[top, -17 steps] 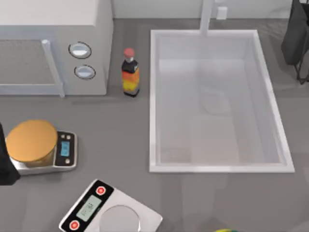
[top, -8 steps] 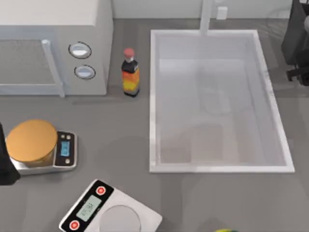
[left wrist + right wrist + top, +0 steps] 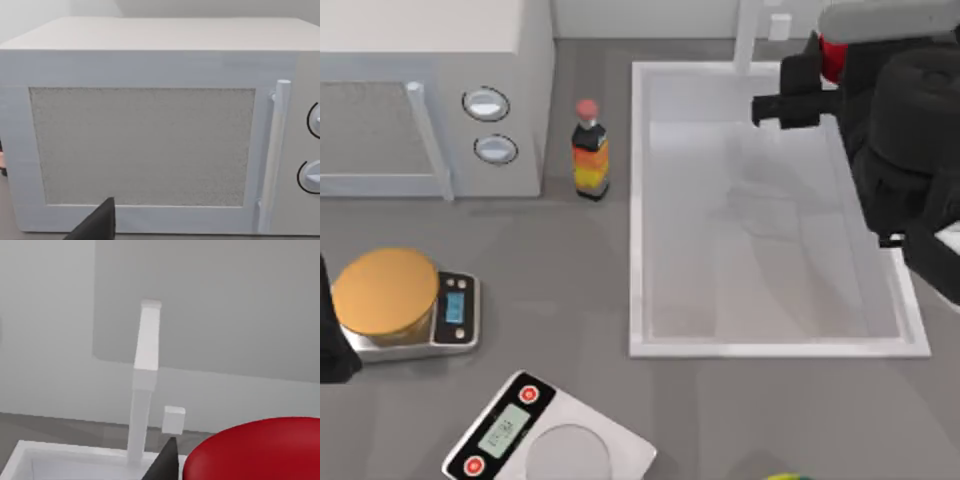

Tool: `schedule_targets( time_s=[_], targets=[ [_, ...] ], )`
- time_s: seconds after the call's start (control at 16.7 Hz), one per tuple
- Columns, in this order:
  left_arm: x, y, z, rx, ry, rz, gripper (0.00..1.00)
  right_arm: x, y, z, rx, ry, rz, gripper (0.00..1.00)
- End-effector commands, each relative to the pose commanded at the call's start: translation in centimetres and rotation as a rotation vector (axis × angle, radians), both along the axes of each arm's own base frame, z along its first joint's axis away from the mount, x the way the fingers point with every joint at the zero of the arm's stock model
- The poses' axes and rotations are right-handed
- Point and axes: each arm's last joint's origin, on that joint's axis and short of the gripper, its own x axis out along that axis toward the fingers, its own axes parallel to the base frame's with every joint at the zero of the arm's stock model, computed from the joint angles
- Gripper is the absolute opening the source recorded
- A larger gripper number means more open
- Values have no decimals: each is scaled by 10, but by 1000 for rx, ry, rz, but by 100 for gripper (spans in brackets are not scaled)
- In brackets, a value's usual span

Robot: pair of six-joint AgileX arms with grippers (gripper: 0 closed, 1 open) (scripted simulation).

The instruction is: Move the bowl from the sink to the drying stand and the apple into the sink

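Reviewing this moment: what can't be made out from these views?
- The apple: right wrist view cuts it off at the edge; in the top view the right hand covers most of it over the sink.
- Left hand: only a dark fingertip before the microwave.
- Yellow-green thing: cut by the top view's bottom edge.

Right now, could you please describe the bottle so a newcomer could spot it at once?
Find the big white sink; just off its left rim, between it and the microwave, stands the bottle. It is small and dark with a red cap and an orange-yellow label, the one upright bottle there.
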Motion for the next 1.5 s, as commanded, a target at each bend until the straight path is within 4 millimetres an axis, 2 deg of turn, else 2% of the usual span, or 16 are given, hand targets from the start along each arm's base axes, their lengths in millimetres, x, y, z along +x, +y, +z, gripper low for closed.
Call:
schedule_targets(
  time_s=[0.12, 0.3, 0.72, 0.84, 1.26, 1.5],
  targets=[
    [0, 0, 0, 0, 0, 0, 100, -14, 11, -4, 62, -56, 1, 0],
    [0, 0, 0, 0, 0, 0, 100, -26, 16, -8, 114, -94, -2, 0],
    [0, 0, 0, 0, 0, 0, 100, -25, 15, -11, 115, -95, -7, 0],
    [0, 0, 0, 0, 0, 0, 100, -22, 18, -25, 104, -88, -11, 0],
    [0, 0, 0, 0, 0, 0, 100, -21, 39, -91, 145, -137, 63, 0],
    [0, 0, 0, 0, 0, 0, 100, -24, 28, -138, 138, -117, 36, 0]
  ],
)
